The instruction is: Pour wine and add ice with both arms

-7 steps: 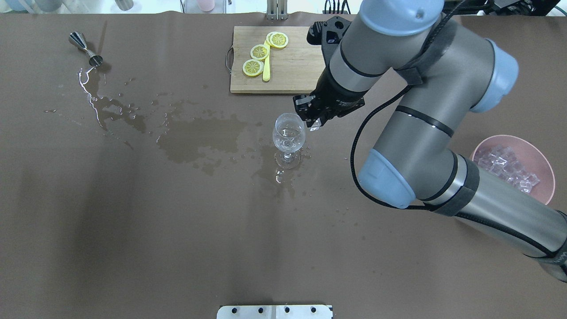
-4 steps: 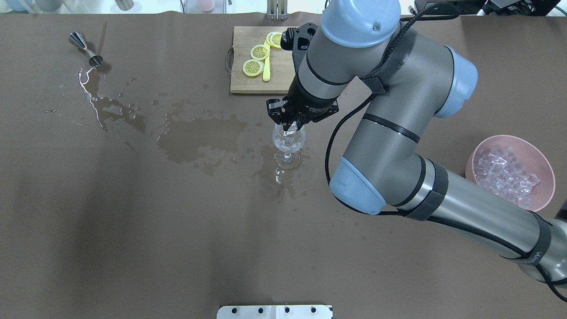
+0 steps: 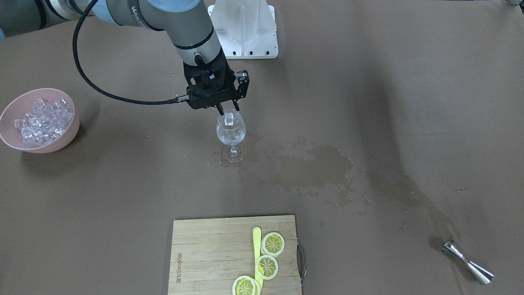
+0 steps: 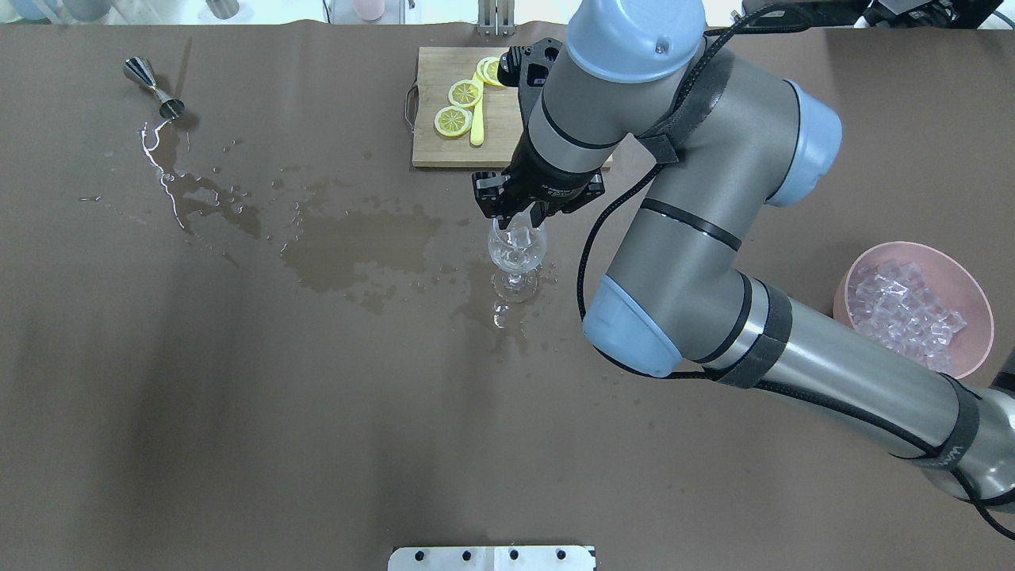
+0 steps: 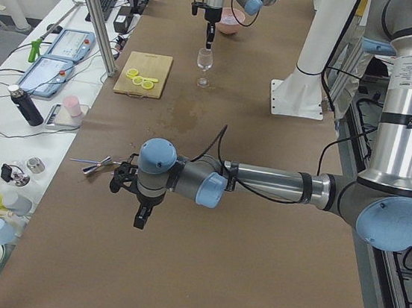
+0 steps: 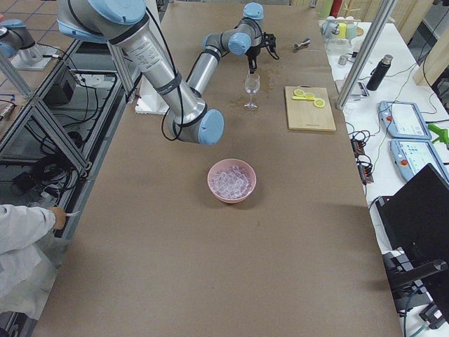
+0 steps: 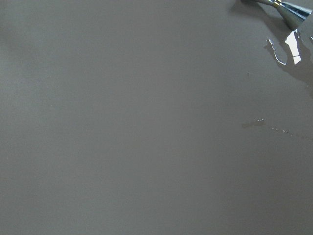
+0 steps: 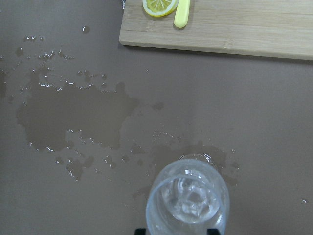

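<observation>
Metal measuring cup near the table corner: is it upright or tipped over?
Tipped over. The measuring cup lies on its side on the table, with a wet trail leading from it.

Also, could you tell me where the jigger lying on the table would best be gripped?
Probably at the narrow waist of the jigger, coming straight down with the jaws closing across it. It lies on its side, and both cones flare away from the waist.

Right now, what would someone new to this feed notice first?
The right gripper hangs open directly over the wine glass mid-table, an ice cube at the glass's mouth. A wide wet spill darkens the table from the glass toward a steel jigger lying on its side near the robot's far-left corner.
</observation>
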